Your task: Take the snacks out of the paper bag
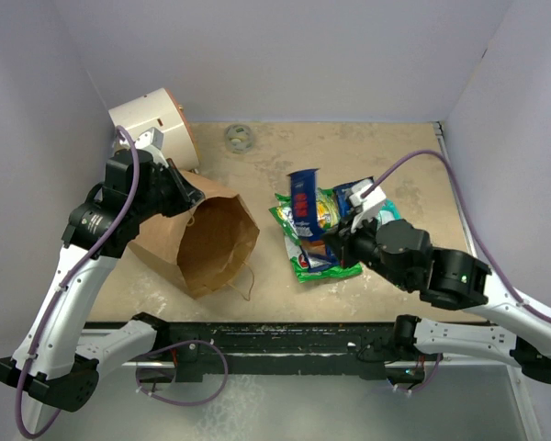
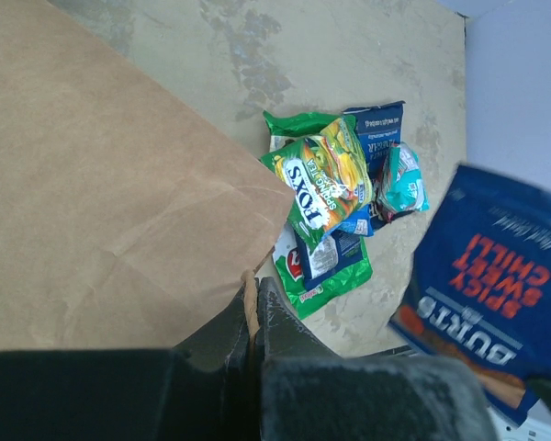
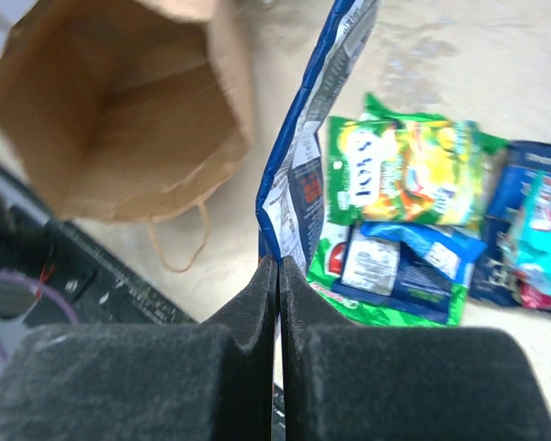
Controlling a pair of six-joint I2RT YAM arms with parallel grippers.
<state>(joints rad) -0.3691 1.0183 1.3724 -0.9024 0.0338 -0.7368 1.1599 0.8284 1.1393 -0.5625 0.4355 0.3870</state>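
In the left wrist view we see the left gripper [image 2: 255, 312] pinching the rim of the one paper bag [image 1: 156, 243]. The right gripper [image 3: 277, 276] clamps one blue packet [image 3: 310, 138]. At least four snacks [image 1: 314, 216] lie piled at the bag's three o'clock.

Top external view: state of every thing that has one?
Brown kraft paper bag: on its side, mouth open, no packet visible inside.
Left gripper: shut on the bag's edge.
Right gripper: shut on blue shiny snack packet, held upright off the table.
Other shiny snack packets: piled on the table, outside the bag.
White cylinder with orange rim: on its side.
Small grey ring: lying flat.
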